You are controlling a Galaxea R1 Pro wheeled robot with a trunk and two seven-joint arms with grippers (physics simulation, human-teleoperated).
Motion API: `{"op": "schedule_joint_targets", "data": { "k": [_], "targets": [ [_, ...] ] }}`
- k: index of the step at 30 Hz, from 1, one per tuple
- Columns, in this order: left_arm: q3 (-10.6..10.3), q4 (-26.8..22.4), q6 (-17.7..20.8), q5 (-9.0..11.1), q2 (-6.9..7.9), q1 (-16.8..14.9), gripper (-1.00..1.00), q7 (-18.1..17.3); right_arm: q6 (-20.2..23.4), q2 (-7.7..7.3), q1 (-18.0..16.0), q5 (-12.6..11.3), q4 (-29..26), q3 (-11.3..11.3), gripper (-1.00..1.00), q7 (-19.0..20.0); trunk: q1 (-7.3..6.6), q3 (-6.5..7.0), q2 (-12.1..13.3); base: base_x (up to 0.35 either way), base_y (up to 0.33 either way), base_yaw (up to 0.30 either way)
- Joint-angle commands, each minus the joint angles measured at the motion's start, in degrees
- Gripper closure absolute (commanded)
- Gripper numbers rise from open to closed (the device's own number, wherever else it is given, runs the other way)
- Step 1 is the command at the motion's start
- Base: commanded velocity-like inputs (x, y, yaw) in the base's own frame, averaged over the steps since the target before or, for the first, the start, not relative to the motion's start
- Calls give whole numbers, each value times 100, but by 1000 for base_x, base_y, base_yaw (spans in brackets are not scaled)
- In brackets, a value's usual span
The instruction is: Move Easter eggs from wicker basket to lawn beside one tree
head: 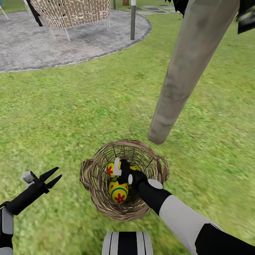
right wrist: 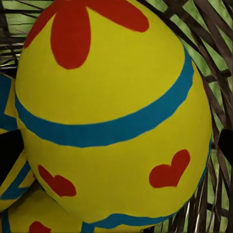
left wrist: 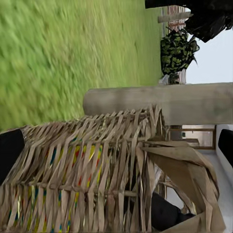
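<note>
The wicker basket (head: 92,177) stands on the lawn (head: 71,117) just in front of me, close to the foot of a pale tree trunk (head: 191,71). Inside it lie yellow Easter eggs: one near the front (head: 118,193), one behind it (head: 111,170), and a sliver of a third (head: 135,168). My right gripper (head: 122,170) reaches down into the basket; in the right wrist view its dark fingertips (right wrist: 8,155) flank one large egg (right wrist: 111,111), with a small gap on one side. My left gripper (head: 53,178) hangs open over the grass left of the basket, whose woven wall (left wrist: 87,165) shows in the left wrist view.
A grey round patio (head: 53,42) with a wicker chair (head: 71,12) and a thin pole (head: 132,19) lies beyond the lawn. Stepping stones (head: 156,9) sit at the far edge. Another tree crown (left wrist: 177,51) shows in the distance. Grass spreads around the trunk's base (head: 161,134).
</note>
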Motion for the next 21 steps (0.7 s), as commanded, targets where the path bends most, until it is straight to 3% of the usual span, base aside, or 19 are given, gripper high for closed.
{"op": "schedule_joint_targets", "data": {
  "k": [1,20,21],
  "targets": [
    [3,2,0,0,0,0,-100,0,0,0,0,0,0,0,-100,0,0,0,0,0,0,0],
    [2,0,0,3,-3,4,-100,0,0,-17,0,0,-9,0,-100,-4,26,-222,-13,0,0,0],
    [4,2,0,3,-6,5,-100,0,0,-17,0,0,-9,0,100,-5,26,-222,-13,0,0,0]
  ]
}}
